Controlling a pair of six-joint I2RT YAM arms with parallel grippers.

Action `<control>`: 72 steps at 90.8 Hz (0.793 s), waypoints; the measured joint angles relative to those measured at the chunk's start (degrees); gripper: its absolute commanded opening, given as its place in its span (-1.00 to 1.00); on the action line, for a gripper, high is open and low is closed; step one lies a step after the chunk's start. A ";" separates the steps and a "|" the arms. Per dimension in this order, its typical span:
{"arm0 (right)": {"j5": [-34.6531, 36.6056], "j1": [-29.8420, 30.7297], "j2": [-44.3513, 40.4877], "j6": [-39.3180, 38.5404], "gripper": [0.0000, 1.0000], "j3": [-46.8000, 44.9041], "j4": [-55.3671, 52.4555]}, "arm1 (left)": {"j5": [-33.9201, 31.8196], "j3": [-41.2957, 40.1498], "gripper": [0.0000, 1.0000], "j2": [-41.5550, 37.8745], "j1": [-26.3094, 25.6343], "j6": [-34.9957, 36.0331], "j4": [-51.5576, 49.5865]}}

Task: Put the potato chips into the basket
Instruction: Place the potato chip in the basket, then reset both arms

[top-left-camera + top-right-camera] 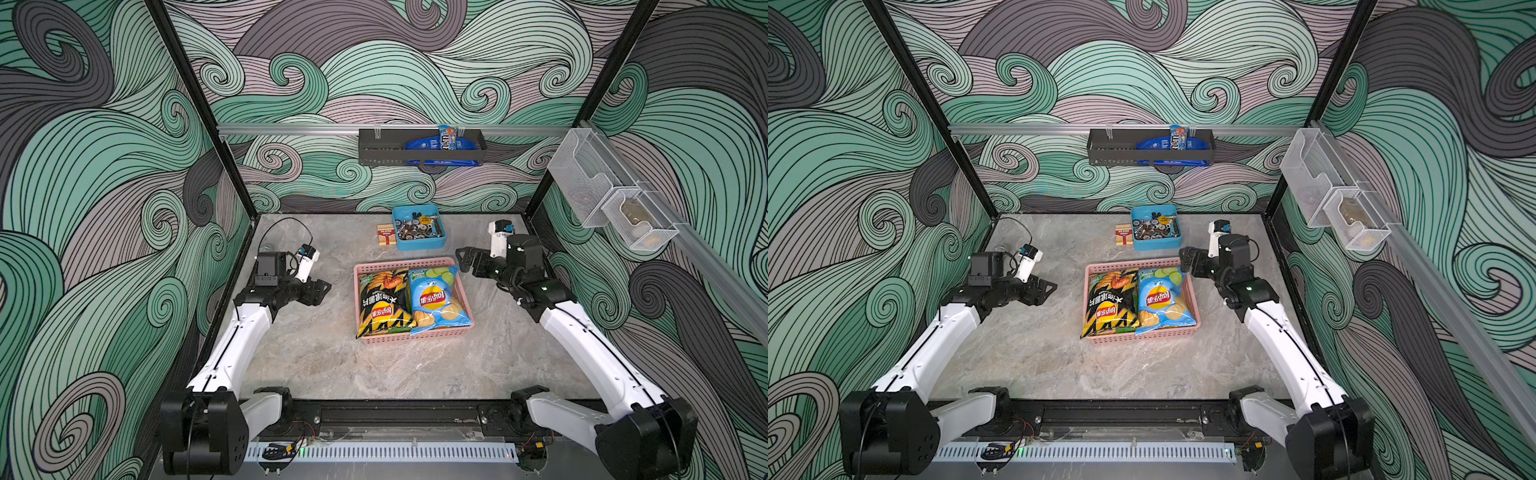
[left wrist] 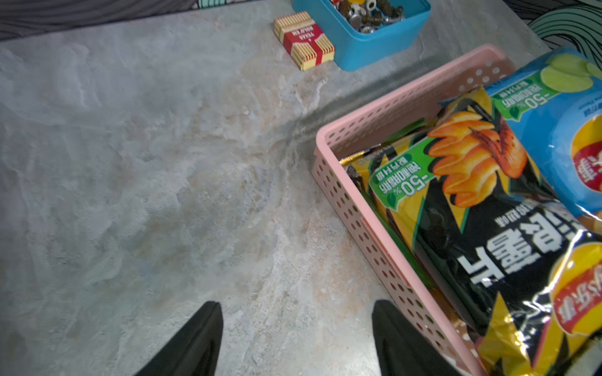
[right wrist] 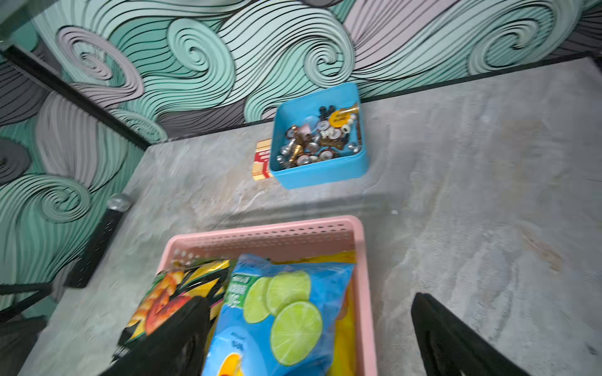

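Note:
The pink basket (image 1: 415, 264) (image 1: 1133, 264) sits mid-table with potato chips in it. A black-and-yellow bag (image 1: 382, 303) (image 2: 488, 228) lies beside a light blue bag (image 1: 436, 299) (image 3: 280, 319). A yellow bag (image 3: 345, 325) shows under the blue one, and a green sliver (image 2: 404, 130) under the black one. My right gripper (image 1: 465, 259) (image 3: 309, 298) hangs open over the basket's far right corner, straddling the blue bag's end without holding it. My left gripper (image 1: 322, 291) (image 2: 297, 304) stands open over bare table left of the basket, empty.
A blue tray of metal bits (image 1: 419, 227) and a small red-and-cream box (image 1: 385, 235) stand behind the basket. A dark rack (image 1: 374, 153) on the back wall holds a dark blue packet (image 1: 428, 144). Clear bins (image 1: 611, 195) hang on the right wall.

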 measured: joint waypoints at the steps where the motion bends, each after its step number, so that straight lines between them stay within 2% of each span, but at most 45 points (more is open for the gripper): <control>1: 0.44 -0.24 -0.20 -0.22 1.00 -0.50 0.20 | -0.28 -0.39 0.54 -0.22 0.00 -0.28 0.63; 3: 1.14 -0.50 -0.66 -0.44 1.00 -1.60 0.52 | -1.05 -1.29 0.56 -0.61 0.00 -0.96 2.40; 8: 2.95 -0.79 -2.25 -1.29 1.00 -5.09 2.25 | -3.28 -4.00 0.86 -1.53 0.00 -2.86 6.93; 13: 4.50 -0.81 -4.94 -1.92 1.00 -9.20 3.98 | -6.03 -7.32 0.97 -2.32 0.00 -4.85 11.96; 25: 6.38 -0.79 -13.55 -2.58 1.00 -16.52 6.51 | -10.58 -16.26 0.97 -3.78 0.00 -7.91 25.09; 37: 8.44 -0.79 -19.58 -2.93 1.00 -18.93 9.53 | -12.46 -23.17 0.97 -3.63 0.00 -8.76 36.13; 72: 10.60 -0.81 -20.96 -4.79 1.00 -19.12 12.92 | -18.16 -28.41 0.97 5.92 0.00 -9.73 61.51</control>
